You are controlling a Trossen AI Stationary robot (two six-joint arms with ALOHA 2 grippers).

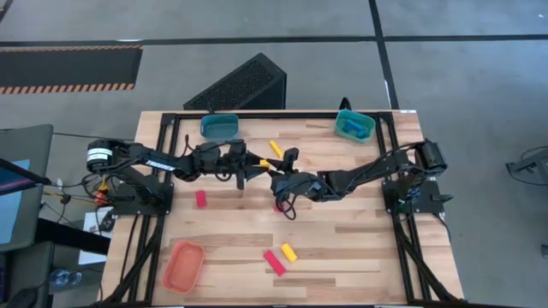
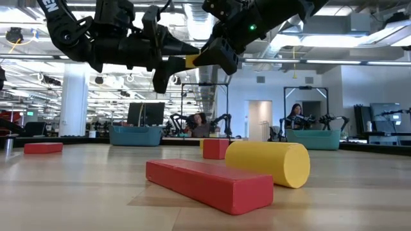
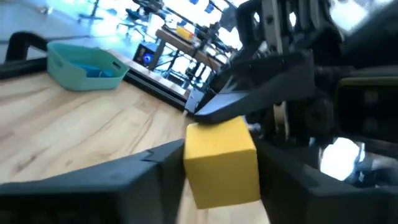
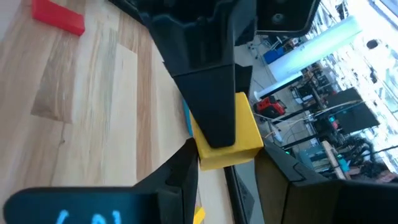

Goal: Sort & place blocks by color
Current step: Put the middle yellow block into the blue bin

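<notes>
Passing yellow block [image 3: 222, 163] between grippers, mid-air above table [image 1: 342, 239] centre.
Near edge, 6 o'clock: red bar [image 1: 274, 262], yellow cylinder [image 1: 288, 251] unsorted. Centre: left gripper [image 1: 259, 165] and right gripper [image 1: 276, 178] both clamp it, likely handover toward a tray.

A light wooden table [image 1: 342, 248] with a black frame stands on a grey floor, and a black slatted box [image 1: 242, 85] lies on the floor just behind its far edge. On the table, two teal trays sit along the far side, one [image 1: 220, 127] toward the left and one [image 1: 354, 126] toward the right, and an orange tray [image 1: 183, 264] rests near the front left corner. Beyond the table, a person [image 2: 297, 114] sits among desks and monitors.
</notes>
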